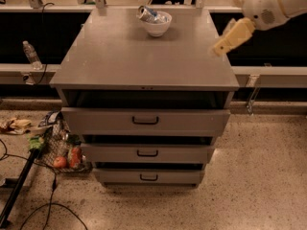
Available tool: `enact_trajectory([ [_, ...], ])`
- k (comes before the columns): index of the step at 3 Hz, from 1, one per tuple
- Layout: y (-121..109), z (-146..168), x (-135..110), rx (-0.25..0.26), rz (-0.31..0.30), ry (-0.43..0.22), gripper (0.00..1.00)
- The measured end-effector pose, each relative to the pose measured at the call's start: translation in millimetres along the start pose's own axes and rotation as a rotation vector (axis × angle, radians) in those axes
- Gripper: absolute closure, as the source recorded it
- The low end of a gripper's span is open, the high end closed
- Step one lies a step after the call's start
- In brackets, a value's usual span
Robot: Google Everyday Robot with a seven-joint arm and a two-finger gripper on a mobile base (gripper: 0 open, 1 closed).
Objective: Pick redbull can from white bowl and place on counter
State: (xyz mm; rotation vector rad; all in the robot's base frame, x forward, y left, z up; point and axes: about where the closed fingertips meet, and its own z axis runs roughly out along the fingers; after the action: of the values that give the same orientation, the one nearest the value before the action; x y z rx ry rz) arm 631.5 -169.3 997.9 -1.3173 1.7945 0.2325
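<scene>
This looks like a robot-testing lab. A grey drawer cabinet stands alone on a speckled floor. Loose black cables and a wire basket of food lie near left. The cream gripper hangs over the counter, at its right edge.

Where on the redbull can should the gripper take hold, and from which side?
Probably the raised end of the redbull can, which sticks out over the rear-left rim of the white bowl as the can lies tilted. Come from above, closing across its width. The gripper hangs over the right edge of the counter.
</scene>
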Motion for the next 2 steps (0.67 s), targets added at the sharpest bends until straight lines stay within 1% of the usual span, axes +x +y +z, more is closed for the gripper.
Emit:
enact_trajectory([
  [1, -45, 47, -28, 0.100, 0.036, -0.101, 0.00],
  [2, -101, 110, -32, 0.231, 0.102, -0.038, 0.00],
])
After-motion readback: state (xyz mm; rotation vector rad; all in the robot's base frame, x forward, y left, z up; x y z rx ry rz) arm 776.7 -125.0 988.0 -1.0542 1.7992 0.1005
